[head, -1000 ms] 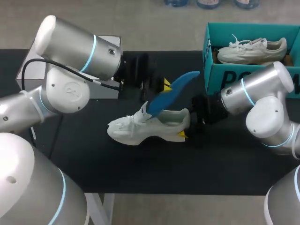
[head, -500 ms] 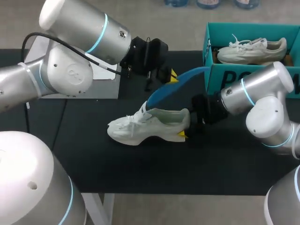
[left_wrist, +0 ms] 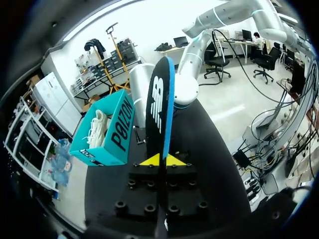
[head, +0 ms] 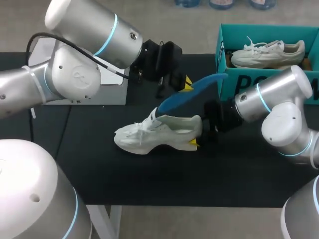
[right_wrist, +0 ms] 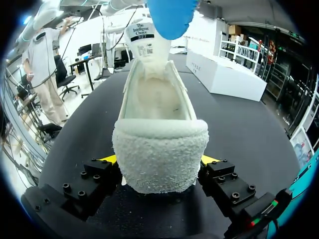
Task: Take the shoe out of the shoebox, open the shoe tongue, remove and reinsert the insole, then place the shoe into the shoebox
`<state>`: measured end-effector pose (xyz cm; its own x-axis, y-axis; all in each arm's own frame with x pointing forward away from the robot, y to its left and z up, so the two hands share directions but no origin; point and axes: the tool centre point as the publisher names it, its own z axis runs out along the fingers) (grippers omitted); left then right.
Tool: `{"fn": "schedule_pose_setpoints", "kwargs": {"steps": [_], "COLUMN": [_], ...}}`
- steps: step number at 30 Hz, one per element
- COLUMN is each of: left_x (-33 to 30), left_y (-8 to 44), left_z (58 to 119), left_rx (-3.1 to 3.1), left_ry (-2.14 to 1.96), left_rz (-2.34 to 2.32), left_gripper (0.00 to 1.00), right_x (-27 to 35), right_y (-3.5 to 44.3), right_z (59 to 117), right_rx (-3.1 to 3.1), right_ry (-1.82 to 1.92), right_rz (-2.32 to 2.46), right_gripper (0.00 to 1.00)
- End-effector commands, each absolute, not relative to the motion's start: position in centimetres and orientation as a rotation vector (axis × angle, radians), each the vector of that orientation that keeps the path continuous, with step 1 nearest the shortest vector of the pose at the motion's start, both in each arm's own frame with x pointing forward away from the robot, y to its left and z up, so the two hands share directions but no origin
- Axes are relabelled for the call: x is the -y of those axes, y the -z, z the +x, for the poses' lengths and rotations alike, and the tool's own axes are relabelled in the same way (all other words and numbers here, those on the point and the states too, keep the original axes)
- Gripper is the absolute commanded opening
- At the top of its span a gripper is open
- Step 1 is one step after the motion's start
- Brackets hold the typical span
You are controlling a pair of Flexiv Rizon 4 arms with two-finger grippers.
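The black table (head: 149, 184) carries it all, with the left arm (head: 84, 55) slanting in over its far side and the right arm (head: 279, 114) coming in low beside the teal shoebox (head: 239, 82). A second pale shoe (head: 269, 52) lies in that box.

The white shoe (head: 154, 134) stands out on the table on its sole, well clear of the box, its opening facing up. The right gripper (head: 195, 143) has its fingers set wide, one on each side of the fuzzy heel, clasping it. Above the shoe, the blue insole (head: 192, 94) hangs on a slant. The left gripper (head: 184, 84) is pinched narrow on its edge near the middle. Its low end sits just over the tongue, and I can't tell whether it touches.

To my eye the insole is out, and the job is getting it back in. The low end wants leading down behind the tongue and forward towards the toe, at a shallow slant. Pushed steeply, I'd expect it to fold against the tongue. The heel grip should hold firm so the shoe doesn't skid.
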<state>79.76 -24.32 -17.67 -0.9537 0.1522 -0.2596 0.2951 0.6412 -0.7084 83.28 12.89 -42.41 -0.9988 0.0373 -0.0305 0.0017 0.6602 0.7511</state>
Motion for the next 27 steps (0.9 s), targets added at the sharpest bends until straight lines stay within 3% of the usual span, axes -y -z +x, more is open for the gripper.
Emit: {"fn": "schedule_pose_setpoints", "kwargs": {"steps": [1,20,27], "left_x": [25.7,23.7,25.6], "left_y": [17.0,13.1,11.1], "left_z": [78.9,74.3,72.1], "left_rx": [-2.692,-2.608,-2.428], "left_ry": [1.231,1.463,1.909], "left_rz": [0.383,0.394,0.312], "left_gripper": [0.00,0.00,0.00], "right_x": [-13.2,-13.2,-13.2], "right_y": [43.1,43.1,43.1], "right_z": [83.4,83.4,83.4], "right_rx": [-2.822,-2.822,-2.822], "right_ry": [-1.273,-1.273,-1.273], "right_rz": [0.035,0.035,0.035], "right_gripper": [0.00,0.00,0.00]}}
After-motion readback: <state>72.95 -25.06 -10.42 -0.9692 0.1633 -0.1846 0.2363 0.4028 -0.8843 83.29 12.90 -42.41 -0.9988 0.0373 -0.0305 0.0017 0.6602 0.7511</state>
